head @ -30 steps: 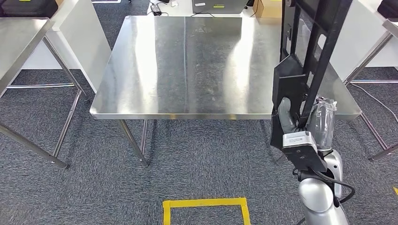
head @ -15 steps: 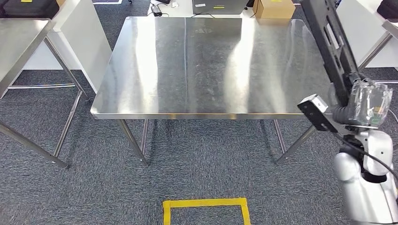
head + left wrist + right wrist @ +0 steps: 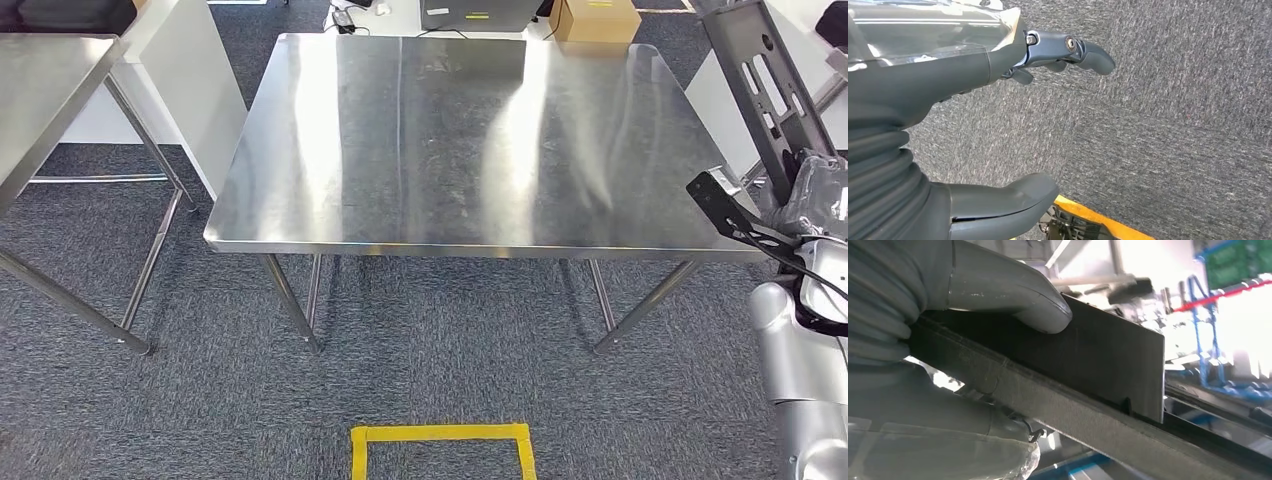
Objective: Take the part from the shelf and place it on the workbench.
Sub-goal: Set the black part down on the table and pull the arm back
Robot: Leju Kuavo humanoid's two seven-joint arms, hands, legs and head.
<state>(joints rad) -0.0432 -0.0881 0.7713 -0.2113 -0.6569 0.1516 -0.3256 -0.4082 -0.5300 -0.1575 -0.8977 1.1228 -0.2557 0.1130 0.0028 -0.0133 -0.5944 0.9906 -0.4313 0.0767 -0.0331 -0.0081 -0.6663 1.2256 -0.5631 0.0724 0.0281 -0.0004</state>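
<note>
Head view: I see the right hand (image 3: 815, 195) clamped on the dark slotted part (image 3: 768, 90), raised beside the steel workbench (image 3: 460, 140). Left wrist view: left hand (image 3: 998, 100) empty, fingers apart, above carpet (image 3: 1173, 125). Right wrist view: thumb (image 3: 1013, 290) pressing the part.

Silver right arm (image 3: 800, 350), grey ribbed-cover hand (image 3: 948, 285) (thick thumb, screwed dark fingers (image 3: 1068, 50)).

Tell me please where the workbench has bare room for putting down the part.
The whole steel workbench top looks bare, from its near edge to the cardboard box behind its far edge. The right hand holds the part past the right edge, so that side seems nearest.
</note>
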